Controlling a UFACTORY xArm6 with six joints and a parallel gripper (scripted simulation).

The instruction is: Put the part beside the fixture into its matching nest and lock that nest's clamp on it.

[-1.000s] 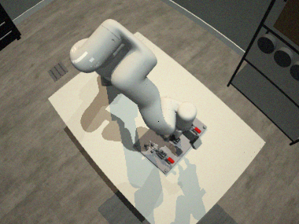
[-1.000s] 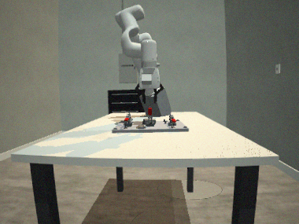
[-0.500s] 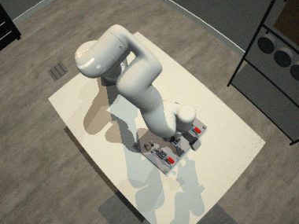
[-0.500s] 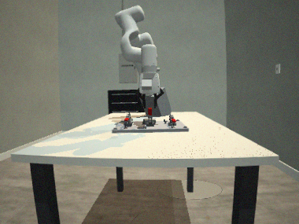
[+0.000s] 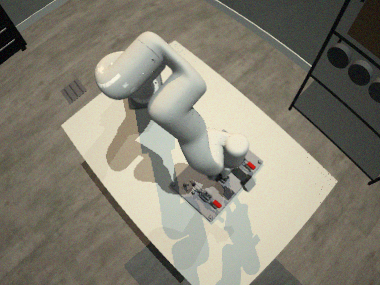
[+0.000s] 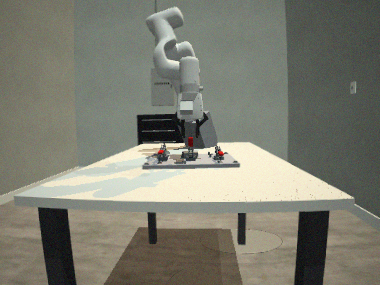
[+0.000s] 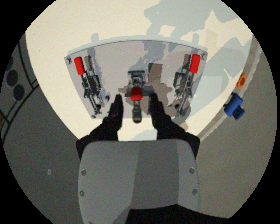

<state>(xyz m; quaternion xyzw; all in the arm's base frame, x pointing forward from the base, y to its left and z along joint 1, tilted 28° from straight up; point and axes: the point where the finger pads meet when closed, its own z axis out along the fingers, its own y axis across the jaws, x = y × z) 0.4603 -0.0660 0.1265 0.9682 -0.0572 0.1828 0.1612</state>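
Your dark two-fingered gripper (image 7: 135, 111) stands about half spread and holds nothing, its fingertips flanking the upright red handle of the middle clamp (image 7: 134, 95) on the grey fixture plate (image 7: 113, 56). Two more red-handled clamps (image 7: 79, 66) lie on that plate to either side; the part itself you cannot pick out for certain. The plate rests on a cream table top (image 6: 260, 181) in a grey-walled room.
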